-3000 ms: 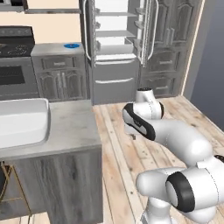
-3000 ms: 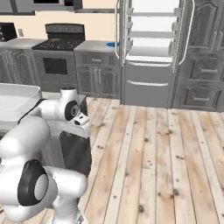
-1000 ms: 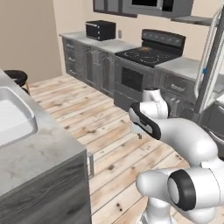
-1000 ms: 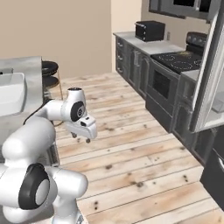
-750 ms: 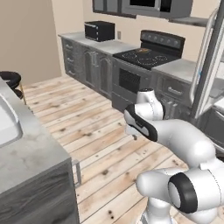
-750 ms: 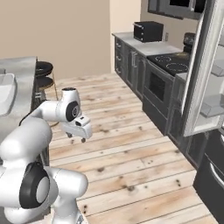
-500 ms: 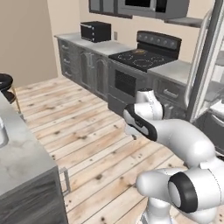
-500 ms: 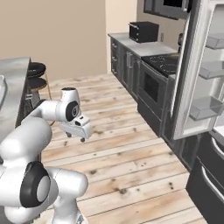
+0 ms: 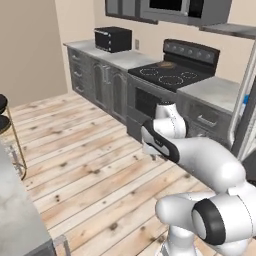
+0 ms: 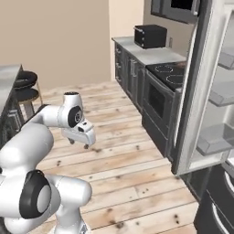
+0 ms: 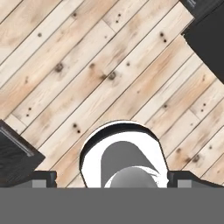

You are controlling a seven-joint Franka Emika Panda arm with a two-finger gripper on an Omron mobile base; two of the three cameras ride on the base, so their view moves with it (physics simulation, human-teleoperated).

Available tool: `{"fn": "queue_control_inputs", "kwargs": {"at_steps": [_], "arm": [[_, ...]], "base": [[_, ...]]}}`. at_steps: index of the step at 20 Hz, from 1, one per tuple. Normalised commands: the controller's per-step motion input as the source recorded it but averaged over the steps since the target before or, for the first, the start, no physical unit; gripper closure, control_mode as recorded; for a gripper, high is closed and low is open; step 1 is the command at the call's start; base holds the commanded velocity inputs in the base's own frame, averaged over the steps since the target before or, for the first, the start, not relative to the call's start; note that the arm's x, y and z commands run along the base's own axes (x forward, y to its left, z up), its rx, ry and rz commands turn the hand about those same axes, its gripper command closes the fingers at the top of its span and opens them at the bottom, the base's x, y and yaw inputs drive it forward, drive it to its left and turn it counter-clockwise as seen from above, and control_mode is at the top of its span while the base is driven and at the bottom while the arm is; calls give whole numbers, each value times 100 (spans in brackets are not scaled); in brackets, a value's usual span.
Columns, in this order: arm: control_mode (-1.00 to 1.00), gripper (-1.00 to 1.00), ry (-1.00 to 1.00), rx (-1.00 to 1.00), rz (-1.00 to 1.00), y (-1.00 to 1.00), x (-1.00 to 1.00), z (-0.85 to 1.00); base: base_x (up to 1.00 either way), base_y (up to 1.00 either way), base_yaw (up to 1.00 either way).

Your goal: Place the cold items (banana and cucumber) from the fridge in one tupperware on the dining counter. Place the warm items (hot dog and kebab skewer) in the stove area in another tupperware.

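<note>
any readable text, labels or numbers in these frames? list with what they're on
None readable.
Toaster oven on the counter: no legible marking on its dark front.
Stove with its back panel: knobs show as light dots, no figures readable.
Microwave above the stove: no brand or digits visible.
Open fridge door: plain, no label.

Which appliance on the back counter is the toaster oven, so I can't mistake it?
Start at the black stove set into the grey cabinets. Follow the counter leftward toward the beige wall: the toaster oven is the dark box sitting on top, the only freestanding thing there.
</note>
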Motion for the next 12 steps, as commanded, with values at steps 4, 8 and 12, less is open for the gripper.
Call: {"fn": "queue_control_inputs", "kwargs": {"at_steps": [4,8,12], "arm": [[100,-100,0,0,0,0,0,0],[100,-100,0,0,0,0,0,0],[100,-100,0,0,0,0,0,0]], "base": [[89,-38,11],[87,-7,5],[78,2,0]]}}
